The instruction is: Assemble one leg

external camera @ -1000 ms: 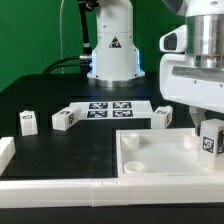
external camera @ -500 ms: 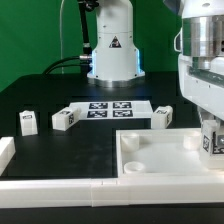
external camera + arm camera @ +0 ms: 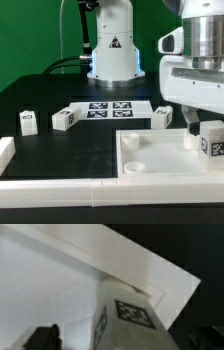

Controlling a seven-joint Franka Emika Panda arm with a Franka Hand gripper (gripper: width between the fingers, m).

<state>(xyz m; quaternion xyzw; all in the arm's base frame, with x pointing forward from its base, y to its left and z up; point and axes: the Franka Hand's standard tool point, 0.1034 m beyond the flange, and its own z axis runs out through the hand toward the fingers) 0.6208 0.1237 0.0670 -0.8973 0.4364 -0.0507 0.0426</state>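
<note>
Since half a second ago the leg [image 3: 211,139] has not risen; we see it upright over the tray's [image 3: 150,160] corner at 3 o'clock, pinched narrow in our gripper [image 3: 203,127], three more blocks [image 3: 64,119] behind

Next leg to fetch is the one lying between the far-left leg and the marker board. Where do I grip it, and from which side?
Judging by the exterior view, come straight down on that leg and pinch its two long side faces. It is a small block lying apart from the leftmost leg and the marker board, so the fingers should fit on both sides.
</note>
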